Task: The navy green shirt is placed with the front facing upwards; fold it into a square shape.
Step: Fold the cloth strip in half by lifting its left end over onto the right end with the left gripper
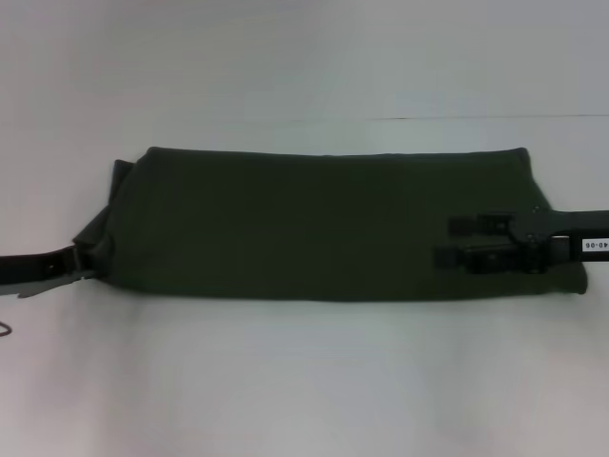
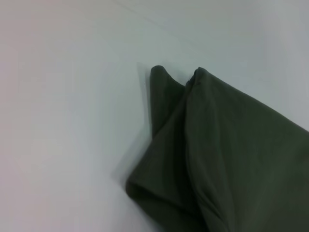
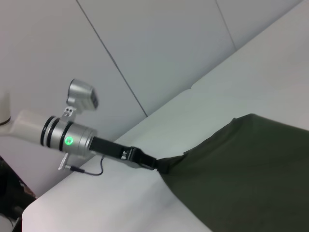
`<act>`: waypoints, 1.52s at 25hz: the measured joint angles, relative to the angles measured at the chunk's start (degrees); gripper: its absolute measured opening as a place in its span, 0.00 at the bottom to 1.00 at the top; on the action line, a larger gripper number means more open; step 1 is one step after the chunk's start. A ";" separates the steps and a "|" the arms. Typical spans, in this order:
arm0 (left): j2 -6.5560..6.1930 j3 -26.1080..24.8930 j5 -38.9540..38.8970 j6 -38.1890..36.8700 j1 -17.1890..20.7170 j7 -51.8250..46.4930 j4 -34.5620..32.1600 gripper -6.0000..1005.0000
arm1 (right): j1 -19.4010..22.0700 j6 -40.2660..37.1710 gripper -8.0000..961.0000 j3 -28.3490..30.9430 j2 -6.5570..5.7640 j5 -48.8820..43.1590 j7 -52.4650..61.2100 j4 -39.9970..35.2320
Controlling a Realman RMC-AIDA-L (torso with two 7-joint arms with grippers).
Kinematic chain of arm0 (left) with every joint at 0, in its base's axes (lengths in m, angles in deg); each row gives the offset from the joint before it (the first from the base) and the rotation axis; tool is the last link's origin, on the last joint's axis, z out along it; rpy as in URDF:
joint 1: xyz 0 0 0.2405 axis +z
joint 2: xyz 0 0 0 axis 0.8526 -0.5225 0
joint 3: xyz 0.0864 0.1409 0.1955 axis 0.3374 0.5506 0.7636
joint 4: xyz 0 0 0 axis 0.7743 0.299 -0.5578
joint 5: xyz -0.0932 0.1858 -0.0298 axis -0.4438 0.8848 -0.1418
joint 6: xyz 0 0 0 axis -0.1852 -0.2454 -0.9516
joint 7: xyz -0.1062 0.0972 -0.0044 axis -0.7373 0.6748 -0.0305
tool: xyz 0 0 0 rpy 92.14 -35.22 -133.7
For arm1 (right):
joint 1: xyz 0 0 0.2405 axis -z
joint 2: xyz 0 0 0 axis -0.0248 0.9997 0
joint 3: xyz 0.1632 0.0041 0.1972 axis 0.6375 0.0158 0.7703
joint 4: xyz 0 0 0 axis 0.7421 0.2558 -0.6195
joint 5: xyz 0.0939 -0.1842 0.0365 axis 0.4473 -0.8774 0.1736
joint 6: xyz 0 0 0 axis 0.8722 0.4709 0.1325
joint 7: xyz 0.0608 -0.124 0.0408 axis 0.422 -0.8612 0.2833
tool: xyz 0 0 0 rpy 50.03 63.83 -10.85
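Navy green shirt (image 1: 324, 224), folded into a long band on the white surface (image 1: 304, 381), has the left hand (image 1: 84, 262) clenched on its left end, while the right hand (image 1: 455, 240) rests released over its right end.

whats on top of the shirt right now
The right gripper hangs over the right end of the folded shirt, fingers apart; contact can't be told. The left gripper is at the left edge. No print shows; it's folded inside or underneath.

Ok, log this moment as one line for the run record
stage: shirt folded into long band | left gripper: at band's left end, shut on cloth | right gripper: open over right end | table: white
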 joint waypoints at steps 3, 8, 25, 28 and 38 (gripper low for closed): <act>0.23 -0.05 -1.99 -0.30 2.21 0.43 -1.55 0.03 | 0.05 0.28 0.89 0.82 0.31 0.00 -0.01 0.12; 0.19 -5.26 -4.37 -2.12 5.19 4.02 -3.31 0.03 | -0.10 0.93 0.89 1.68 1.33 0.01 0.08 0.34; -2.80 -20.91 -4.60 -8.54 9.45 10.81 -7.10 0.06 | -0.99 2.63 0.87 1.73 3.42 0.83 0.68 0.40; -2.37 -19.89 -8.41 -12.44 8.14 11.29 -6.99 0.06 | -0.57 2.47 0.87 1.85 3.24 0.89 0.65 0.40; 2.66 -4.53 -30.70 -23.41 -1.26 18.86 3.05 0.08 | 1.89 -1.74 0.86 3.90 1.85 1.36 0.19 -0.08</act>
